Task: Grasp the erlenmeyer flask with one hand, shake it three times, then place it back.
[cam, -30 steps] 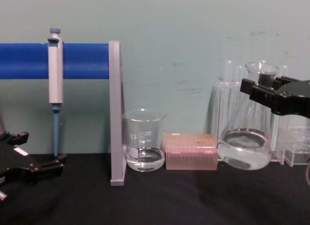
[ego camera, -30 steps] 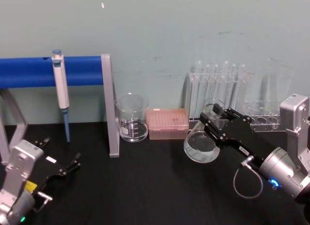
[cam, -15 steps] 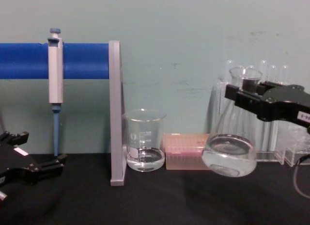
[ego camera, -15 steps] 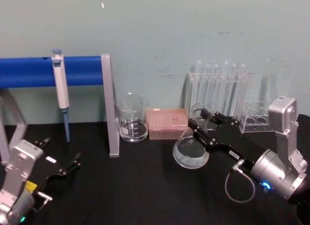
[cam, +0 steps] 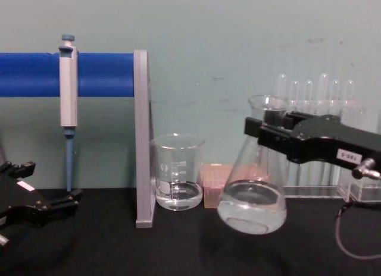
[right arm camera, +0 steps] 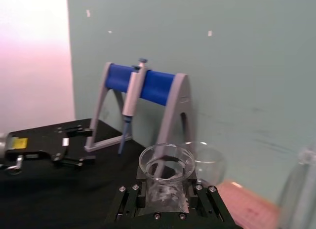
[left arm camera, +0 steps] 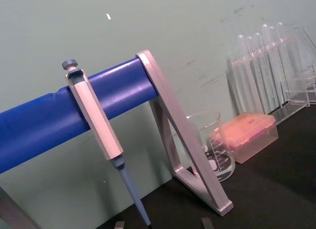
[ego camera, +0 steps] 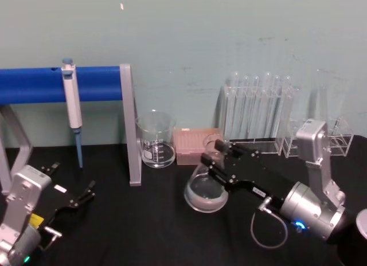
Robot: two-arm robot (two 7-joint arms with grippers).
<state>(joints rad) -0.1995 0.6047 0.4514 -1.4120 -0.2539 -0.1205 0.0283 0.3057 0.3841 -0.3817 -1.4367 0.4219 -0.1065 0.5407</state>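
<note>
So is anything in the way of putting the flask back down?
Nothing visible is. The right hand holds the erlenmeyer flask by its neck, tilted, above the black table. The beaker and pink box stand behind it by the wall, apart from it.

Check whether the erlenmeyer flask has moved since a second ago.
Yes. Held in the right gripper, the erlenmeyer flask shifted toward the robot's left, from beside the pink box to overlapping it.

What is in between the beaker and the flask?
A pink box shows in the gap between the beaker and the flask in the chest view, set farther back than the flask. The right gripper holds the flask's neck.
</note>
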